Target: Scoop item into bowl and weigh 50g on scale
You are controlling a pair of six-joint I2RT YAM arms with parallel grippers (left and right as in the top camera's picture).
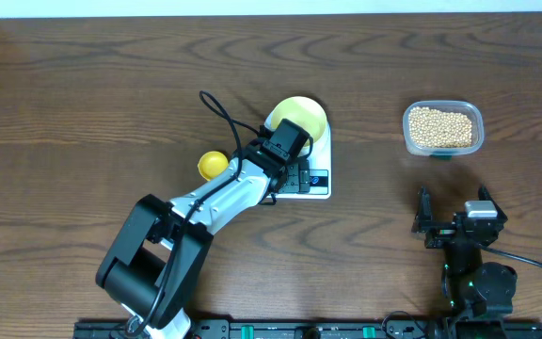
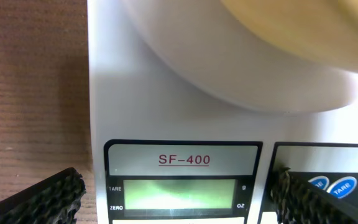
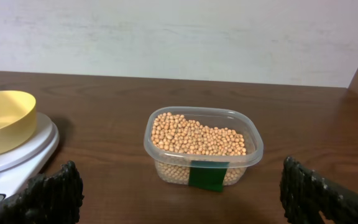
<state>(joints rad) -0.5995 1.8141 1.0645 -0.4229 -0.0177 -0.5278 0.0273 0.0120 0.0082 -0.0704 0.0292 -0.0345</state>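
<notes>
Many small round tan beans [image 3: 197, 137] in a clear rectangular tub [image 3: 257, 149]

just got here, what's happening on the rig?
Left gripper hovers open over the white flat digital scale, at its display; the small pale yellow-green bowl sits on its platform. Right gripper, open, faces the clear plastic tub of small tan beans. Bright yellow scoop lies beside the scale, untouched.

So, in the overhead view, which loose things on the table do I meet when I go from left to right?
yellow scoop → bowl → tub of beans
</notes>
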